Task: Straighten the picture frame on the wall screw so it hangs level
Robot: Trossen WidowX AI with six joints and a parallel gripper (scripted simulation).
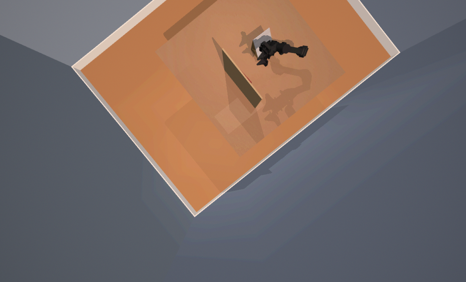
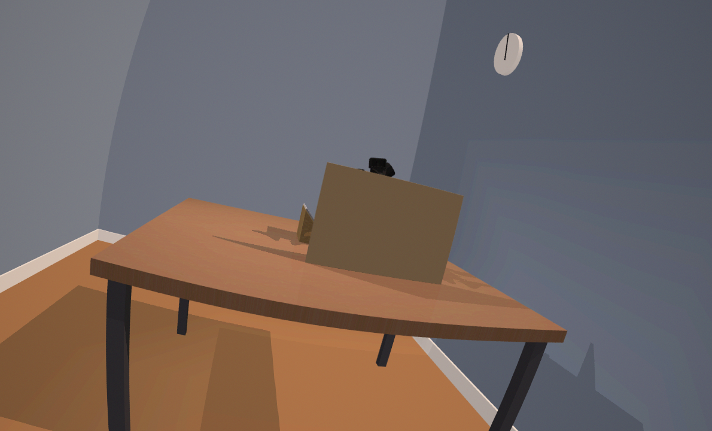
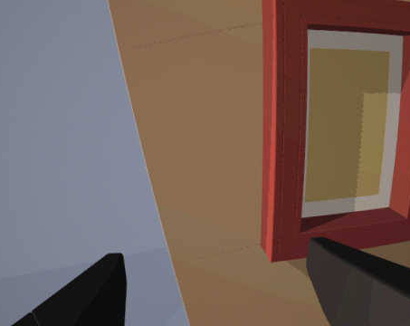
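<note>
The red picture frame (image 3: 286,136) (image 1: 248,78), with a white mount and yellow picture, hangs on the front of the upright tan board (image 3: 205,136) (image 1: 239,80) (image 2: 385,225). In the wrist view its long side is not parallel to the board's slanting edge, but the slanted view leaves its exact tilt unclear. The screw and the notched strip are hidden. My gripper (image 3: 218,261) is partly open and empty. One fingertip overlaps the frame's lower border in the wrist view, and the other shows beyond the board's edge. Contact cannot be told. The exterior view shows only the board's back.
The black arm (image 1: 280,47) (image 2: 380,166) stands on the board's front side. A small tilted white-faced panel (image 1: 257,51) stands near the arm; its brown back (image 2: 303,227) shows at the board's left in the exterior view. The wooden table (image 2: 187,251) carries everything. A clock (image 2: 511,53) hangs on the wall.
</note>
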